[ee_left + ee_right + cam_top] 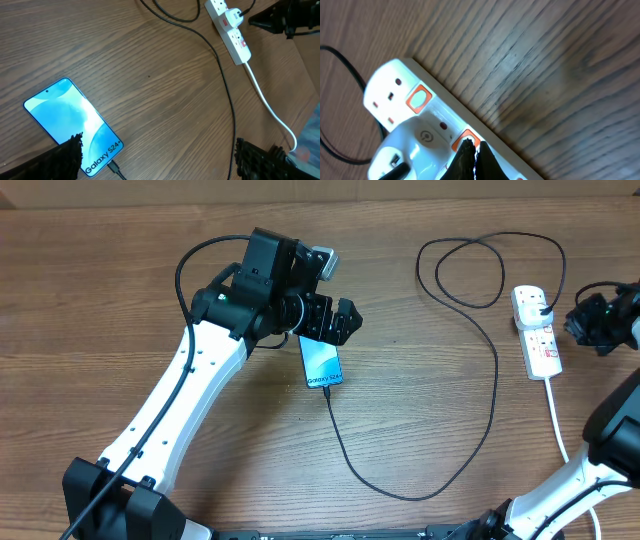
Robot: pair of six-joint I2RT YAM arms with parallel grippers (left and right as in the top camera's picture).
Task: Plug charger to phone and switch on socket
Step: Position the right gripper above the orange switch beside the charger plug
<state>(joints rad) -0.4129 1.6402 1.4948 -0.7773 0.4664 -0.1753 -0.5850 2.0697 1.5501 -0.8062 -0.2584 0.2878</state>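
Now | charger (pixel 496 380) plugged into socket (pixel 537 340) | tip in phone (pixel 321 362) | left hand (pixel 335 320) apart | right hand (pixel 472 148) together at switch (pixel 464 136)

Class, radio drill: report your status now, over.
Left gripper open over phone. Right gripper shut, at a switch on socket. Charger in phone. No obstruction seen.

You're working on a matt, wood-grain table (pixel 100 280). Your socket (pixel 435 112) is glossy white plastic; your phone (pixel 70 122) screen looks smooth and glossy.
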